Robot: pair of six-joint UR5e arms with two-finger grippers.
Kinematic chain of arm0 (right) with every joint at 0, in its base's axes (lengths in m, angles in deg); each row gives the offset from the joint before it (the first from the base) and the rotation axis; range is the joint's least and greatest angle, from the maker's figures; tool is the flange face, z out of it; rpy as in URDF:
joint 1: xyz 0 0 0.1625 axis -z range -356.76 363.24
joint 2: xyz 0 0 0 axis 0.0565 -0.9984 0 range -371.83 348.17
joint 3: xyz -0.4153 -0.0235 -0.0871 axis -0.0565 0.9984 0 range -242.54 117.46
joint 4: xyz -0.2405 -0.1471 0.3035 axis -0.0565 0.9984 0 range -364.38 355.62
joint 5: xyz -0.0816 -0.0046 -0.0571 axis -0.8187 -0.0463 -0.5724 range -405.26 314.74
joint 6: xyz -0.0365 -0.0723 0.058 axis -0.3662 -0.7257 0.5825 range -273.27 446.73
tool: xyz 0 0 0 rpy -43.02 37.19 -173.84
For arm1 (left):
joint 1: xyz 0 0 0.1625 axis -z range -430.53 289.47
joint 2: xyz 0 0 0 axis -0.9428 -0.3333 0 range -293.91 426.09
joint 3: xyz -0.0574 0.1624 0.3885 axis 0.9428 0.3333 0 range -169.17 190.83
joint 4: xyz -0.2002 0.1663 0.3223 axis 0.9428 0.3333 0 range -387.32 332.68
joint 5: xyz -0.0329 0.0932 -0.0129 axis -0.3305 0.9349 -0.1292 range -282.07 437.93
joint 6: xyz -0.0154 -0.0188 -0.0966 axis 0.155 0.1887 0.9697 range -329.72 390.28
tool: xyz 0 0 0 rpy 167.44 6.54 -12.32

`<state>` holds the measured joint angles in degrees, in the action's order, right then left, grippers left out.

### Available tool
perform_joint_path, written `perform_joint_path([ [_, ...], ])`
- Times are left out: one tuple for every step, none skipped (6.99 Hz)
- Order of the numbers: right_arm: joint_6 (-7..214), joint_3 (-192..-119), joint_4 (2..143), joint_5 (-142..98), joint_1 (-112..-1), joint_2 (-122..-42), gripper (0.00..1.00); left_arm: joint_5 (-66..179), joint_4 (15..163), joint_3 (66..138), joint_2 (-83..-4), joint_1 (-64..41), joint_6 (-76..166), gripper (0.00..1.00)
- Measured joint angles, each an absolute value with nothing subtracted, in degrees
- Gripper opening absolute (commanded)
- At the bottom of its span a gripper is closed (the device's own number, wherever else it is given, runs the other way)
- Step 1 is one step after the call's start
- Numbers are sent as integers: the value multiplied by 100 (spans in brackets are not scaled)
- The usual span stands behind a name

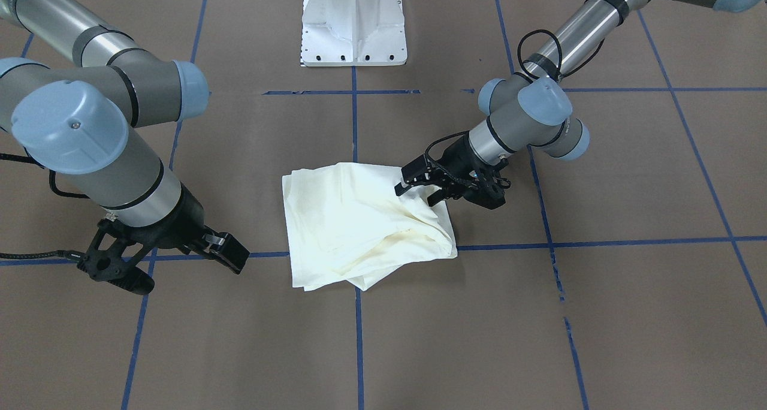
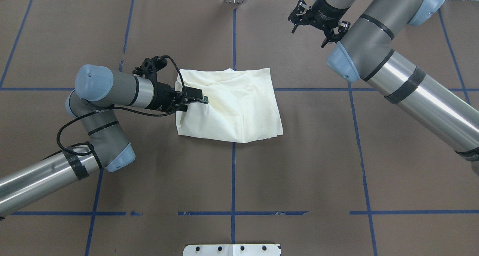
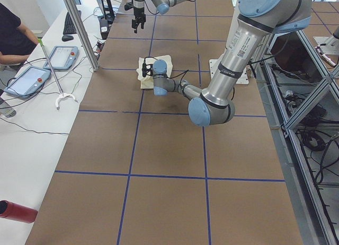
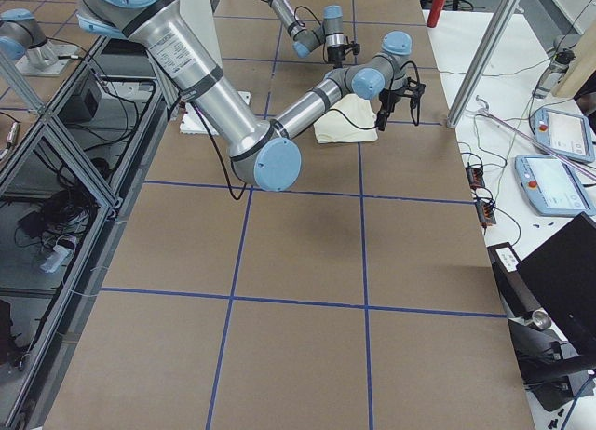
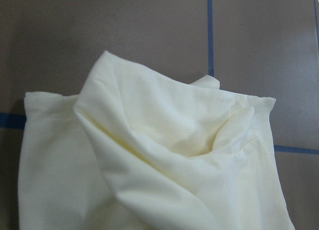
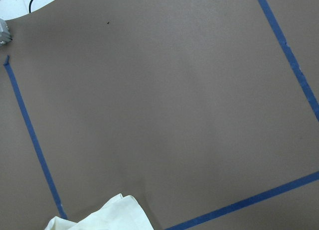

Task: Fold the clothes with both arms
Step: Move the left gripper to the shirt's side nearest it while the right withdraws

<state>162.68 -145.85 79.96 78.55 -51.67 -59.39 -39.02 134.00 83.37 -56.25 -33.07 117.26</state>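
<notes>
The cream-white shirt [image 1: 353, 224] lies folded into a rough square near the table's middle, plain side up, with no print showing. It also shows in the overhead view [image 2: 239, 110]. Its edge toward my left arm is rumpled and raised, and this fills the left wrist view [image 5: 164, 165]. My left gripper [image 1: 417, 194] [image 2: 191, 107] is low at that edge, its fingers apart over the bunched cloth. My right gripper [image 1: 189, 272] [image 2: 307, 37] is open and empty, well off the shirt's other side. The right wrist view shows only a shirt corner [image 6: 109, 215].
The white pedestal base [image 1: 353, 32] stands at the robot's side of the table. Blue tape lines [image 2: 233, 173] cross the brown table cover. Teach pendants [image 3: 63, 57] and a person [image 3: 16, 33] are at a side bench beyond the table's far edge.
</notes>
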Motion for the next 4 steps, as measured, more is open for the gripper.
perform_joint_path([
  [16267,-14624,7999,7857,-5173,-5961,100,-3945,13668,8302,-5634,-3356,11921,100],
  [16266,-14640,8004,7857,-5184,-5973,100,-3960,14039,8256,-5627,-3446,12242,100],
  [16266,-14644,8007,7857,-5193,-5986,100,-3959,14372,8210,-5611,-3558,12536,100],
  [16266,-14649,8008,7857,-5194,-5997,100,-3956,14557,8202,-5589,-3681,12771,100],
])
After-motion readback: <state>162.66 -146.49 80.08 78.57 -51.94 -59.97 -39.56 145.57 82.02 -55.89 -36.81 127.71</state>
